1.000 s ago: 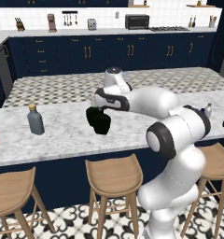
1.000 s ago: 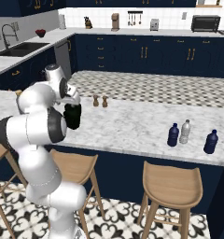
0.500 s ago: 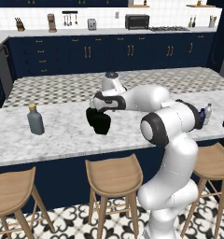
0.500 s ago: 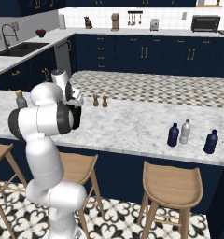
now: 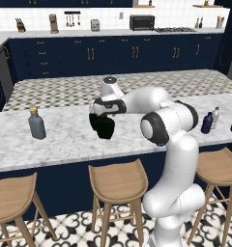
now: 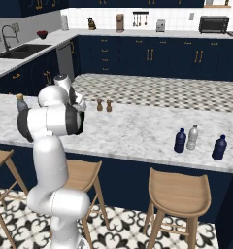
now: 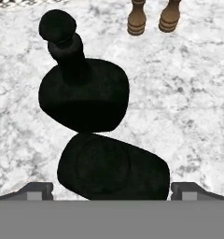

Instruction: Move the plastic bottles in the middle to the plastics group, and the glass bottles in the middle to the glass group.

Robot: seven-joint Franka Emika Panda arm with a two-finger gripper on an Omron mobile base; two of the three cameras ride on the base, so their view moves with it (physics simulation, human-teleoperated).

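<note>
I see two black bottles (image 7: 83, 95) mid-counter, close together; in the hand view the nearer one (image 7: 113, 168) sits between my fingertips, its top facing the camera. The gripper (image 7: 112, 191) hangs over it, fingers (image 7: 37, 190) spread wide, gripping nothing. Two brown shakers (image 7: 153, 16) stand beyond. The grey bottle (image 5: 36, 124) stands far left; the silver bottle (image 6: 192, 137) and blue bottles (image 6: 180, 140) far right.
</note>
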